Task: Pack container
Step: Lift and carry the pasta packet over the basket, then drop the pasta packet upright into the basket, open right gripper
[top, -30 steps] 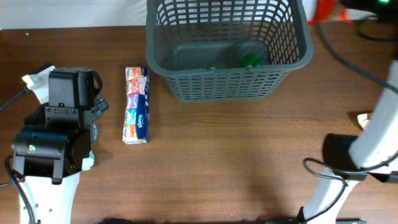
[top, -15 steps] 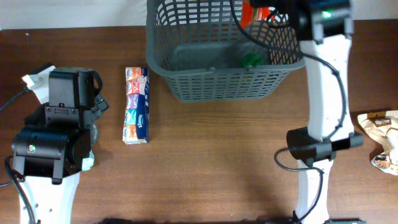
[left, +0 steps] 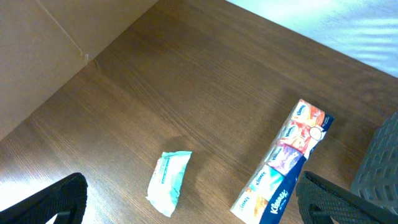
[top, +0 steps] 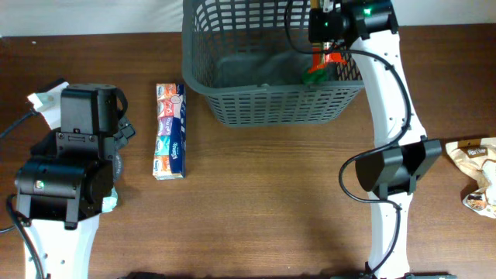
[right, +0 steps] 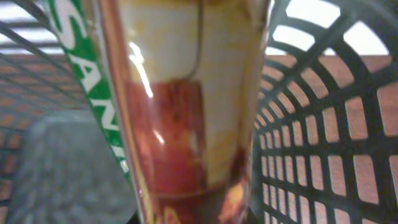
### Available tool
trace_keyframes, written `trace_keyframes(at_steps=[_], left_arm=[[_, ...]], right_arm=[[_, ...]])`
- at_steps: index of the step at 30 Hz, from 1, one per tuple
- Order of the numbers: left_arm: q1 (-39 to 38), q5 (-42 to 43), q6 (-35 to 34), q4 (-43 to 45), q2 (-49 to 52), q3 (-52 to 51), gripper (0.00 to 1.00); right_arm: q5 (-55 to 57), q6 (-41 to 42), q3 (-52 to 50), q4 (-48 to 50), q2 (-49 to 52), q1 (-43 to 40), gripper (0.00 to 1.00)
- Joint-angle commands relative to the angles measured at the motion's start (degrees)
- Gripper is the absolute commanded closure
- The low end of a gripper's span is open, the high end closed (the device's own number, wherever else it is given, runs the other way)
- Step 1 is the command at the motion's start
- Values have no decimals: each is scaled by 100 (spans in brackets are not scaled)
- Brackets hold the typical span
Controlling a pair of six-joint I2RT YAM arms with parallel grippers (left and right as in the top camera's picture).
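- Right gripper (top: 325,46) clenched on a glossy red-and-white film packet with white lettering on a green band (right: 186,106), held inside the right part of the basket; own fingers hidden behind the packet in the wrist view.
- Likely light, slick and crushable, that packet; better pinched near an end seam than across the belly.
- All around it, the large dark grey slotted plastic basket (top: 271,105), upright and open-mouthed at the far middle of the brown wooden surface (top: 271,201).
- Probably stiff yet light, so apt to slide if nudged. Best taken by the thick rim, not the thin lattice bars, where fingertips or packet corners could snag.
- On the basket floor, a small green item (top: 313,76), touching or just beside the packet; cannot tell which. Left half of the floor bare, so room there.
- Near wall tall: lift straight up before any sideways travel.
- Further left, a long multicoloured tissue pack (top: 170,130) flat on the surface, near the basket's corner yet apart from it. Probably soft.
- Left gripper (left: 196,208) spread wide, holding nothing, over a small teal-and-white sachet (left: 169,182).
- At the far right edge, a crumpled brown bag (top: 474,167), well apart from the rest.
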Motion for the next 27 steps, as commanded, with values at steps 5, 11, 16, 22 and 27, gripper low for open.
trace_keyframes(at_steps=[5, 11, 16, 22, 27], left_arm=[[28, 20, -33, 9, -46, 74, 0], [28, 20, -33, 9, -46, 74, 0], [28, 20, -33, 9, -46, 74, 0], [28, 20, -35, 9, -46, 74, 0], [28, 20, -33, 11, -46, 74, 1]], right_arm=[[413, -24, -177, -291, -308, -245, 96], [411, -26, -245, -420, -308, -243, 94], [363, -26, -245, -435, -308, -240, 53], [72, -26, -245, -433, -308, -238, 34], [-487, -24, -240, -433, -313, -238, 34]])
